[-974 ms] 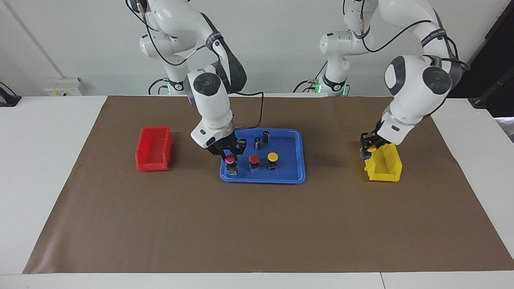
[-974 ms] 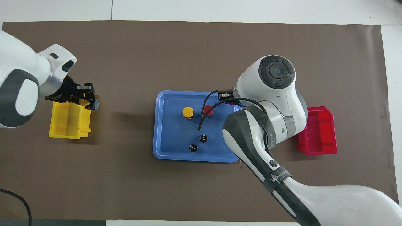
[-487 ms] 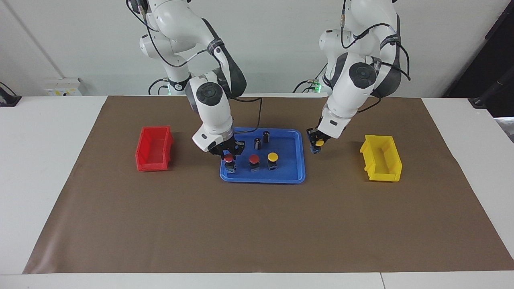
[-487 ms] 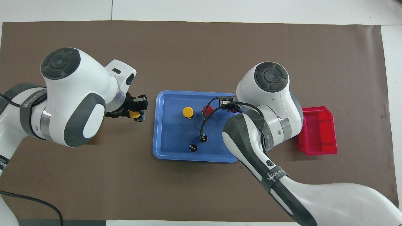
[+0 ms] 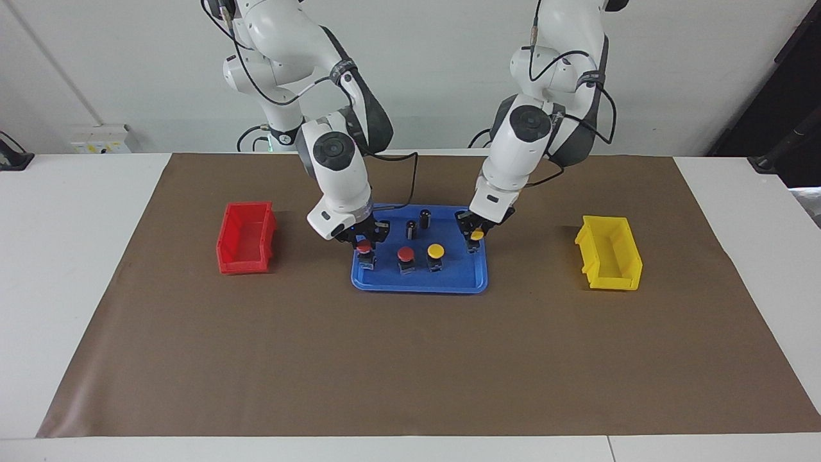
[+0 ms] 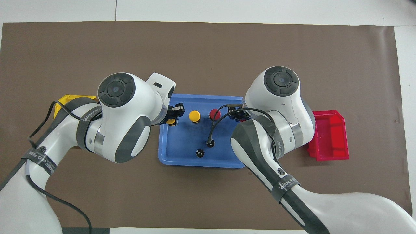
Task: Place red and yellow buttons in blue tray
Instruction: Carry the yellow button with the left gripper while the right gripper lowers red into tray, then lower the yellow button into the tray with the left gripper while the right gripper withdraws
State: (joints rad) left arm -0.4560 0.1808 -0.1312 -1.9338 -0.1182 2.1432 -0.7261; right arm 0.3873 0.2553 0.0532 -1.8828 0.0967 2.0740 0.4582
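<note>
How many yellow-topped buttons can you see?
2. One yellow button stands in the blue tray; the other yellow button is in the left gripper over the tray's edge.

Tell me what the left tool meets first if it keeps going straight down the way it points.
Most likely the blue tray floor at the end toward the left arm. The left tool holds a yellow button over it, beside the standing yellow button; its height is unclear.

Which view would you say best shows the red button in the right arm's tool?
The facing view: the red button and its base show clearly in the right tool, over the blue tray. In the overhead view the right arm covers nearly all of it.
</note>
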